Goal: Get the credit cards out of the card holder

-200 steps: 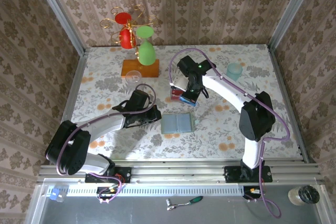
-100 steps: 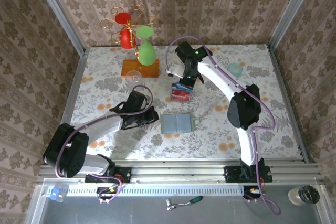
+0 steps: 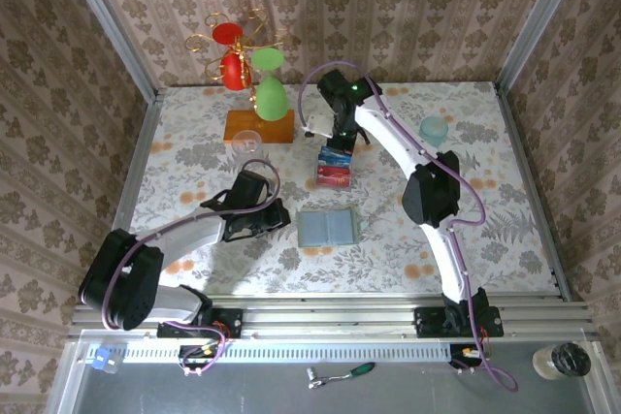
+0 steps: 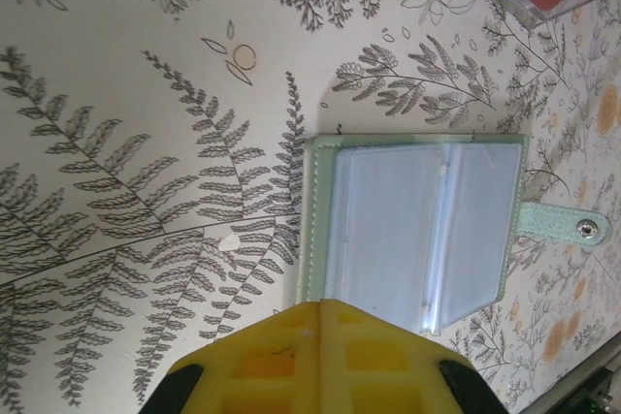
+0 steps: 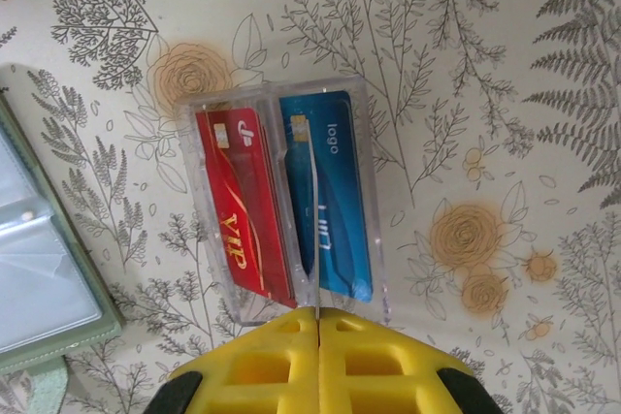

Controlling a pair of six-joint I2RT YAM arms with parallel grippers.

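Right wrist view: where are your cards?
A red card (image 5: 243,203) and a blue card (image 5: 335,196) lie in the clear tray (image 5: 361,104) under your closed right hand (image 5: 317,322). It pinches another blue card.
And left?
Your left hand (image 4: 320,315) is closed and holds nothing, just left of the card holder (image 4: 417,230), which lies open on the tabletop (image 4: 116,94).

One card holder (image 3: 329,228), one clear tray (image 5: 272,87), two blue cards (image 5: 330,191), red cards (image 5: 243,201) stacked so their number is unclear, one teal cup (image 3: 433,130), one clear glass (image 3: 247,140), one gold wire stand (image 3: 254,21)
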